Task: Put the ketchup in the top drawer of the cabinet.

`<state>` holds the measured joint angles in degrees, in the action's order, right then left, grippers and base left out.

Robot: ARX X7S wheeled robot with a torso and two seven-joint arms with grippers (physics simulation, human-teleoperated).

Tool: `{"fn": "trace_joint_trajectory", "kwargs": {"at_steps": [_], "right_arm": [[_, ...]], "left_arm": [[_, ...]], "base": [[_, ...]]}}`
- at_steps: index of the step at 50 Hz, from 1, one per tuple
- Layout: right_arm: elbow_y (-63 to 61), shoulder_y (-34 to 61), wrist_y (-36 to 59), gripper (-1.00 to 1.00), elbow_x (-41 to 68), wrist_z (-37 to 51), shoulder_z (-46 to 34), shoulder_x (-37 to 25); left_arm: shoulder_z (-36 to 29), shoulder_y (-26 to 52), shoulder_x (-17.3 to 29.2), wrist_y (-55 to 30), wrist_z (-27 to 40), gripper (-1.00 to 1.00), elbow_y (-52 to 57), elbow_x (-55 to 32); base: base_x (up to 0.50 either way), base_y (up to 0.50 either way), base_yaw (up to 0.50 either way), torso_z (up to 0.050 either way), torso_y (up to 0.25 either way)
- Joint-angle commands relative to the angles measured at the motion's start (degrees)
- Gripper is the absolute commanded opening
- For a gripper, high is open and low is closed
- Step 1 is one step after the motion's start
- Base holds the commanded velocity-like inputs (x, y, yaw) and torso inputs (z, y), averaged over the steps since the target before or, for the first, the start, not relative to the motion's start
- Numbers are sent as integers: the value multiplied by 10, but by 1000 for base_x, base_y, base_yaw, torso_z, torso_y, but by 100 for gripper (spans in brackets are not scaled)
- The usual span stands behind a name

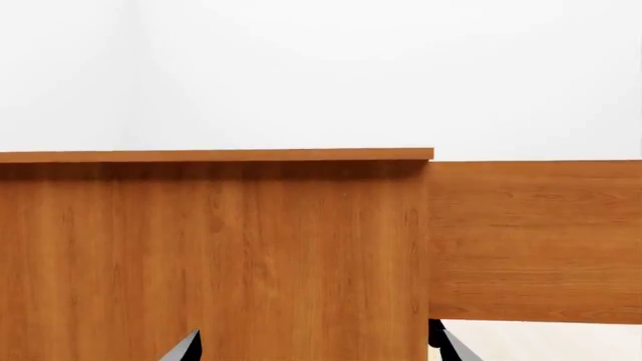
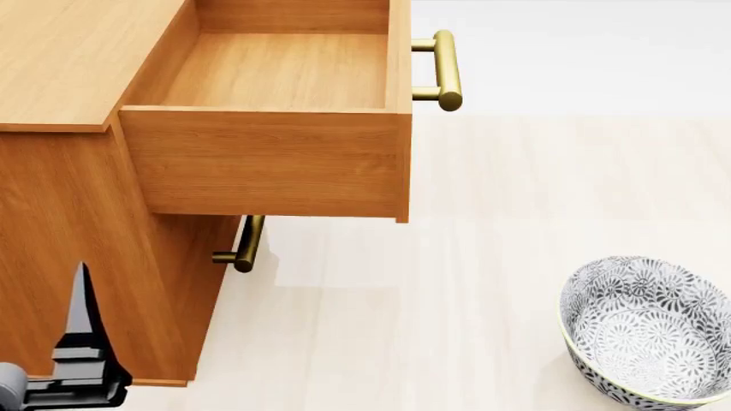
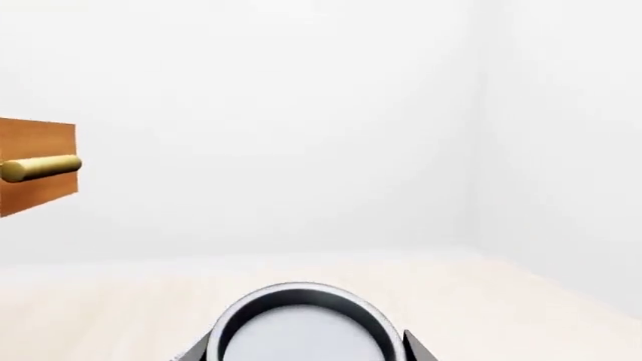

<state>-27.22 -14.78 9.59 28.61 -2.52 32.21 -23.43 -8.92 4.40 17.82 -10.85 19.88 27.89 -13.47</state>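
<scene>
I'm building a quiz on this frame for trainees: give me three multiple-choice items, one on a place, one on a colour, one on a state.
1. Where is the patterned bowl in the head view?
A. inside the top drawer
B. on the floor at lower right
C. on top of the cabinet

2. What colour is the handle of the top drawer?
A. brass
B. black
C. white

3. What state is the top drawer in?
A. shut
B. pulled out with a can inside
C. pulled out and empty

Answers:
1. B: the bowl sits on the pale floor, apart from the cabinet.
2. A: the bar handle is brass-gold against orange-brown wood.
3. C: the drawer box juts out of the cabinet and its bare wooden bottom shows.
</scene>
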Motion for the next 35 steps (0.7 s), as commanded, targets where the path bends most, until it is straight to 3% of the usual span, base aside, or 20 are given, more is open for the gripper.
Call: {"fn": "trace_joint_trajectory", "kwargs": {"at_steps": [1,35], "right_arm": [[-63,41,71,-100,2,48,2,-36],[-134,189,222,-100,82,140,-13,-138]], "left_arm": [[-2,3,2,1,0,100,-4,-3],[-4,9,6,2,5,100,-13,-9]], "base": [[0,0,0,0,0],[0,0,0,0,0]]}}
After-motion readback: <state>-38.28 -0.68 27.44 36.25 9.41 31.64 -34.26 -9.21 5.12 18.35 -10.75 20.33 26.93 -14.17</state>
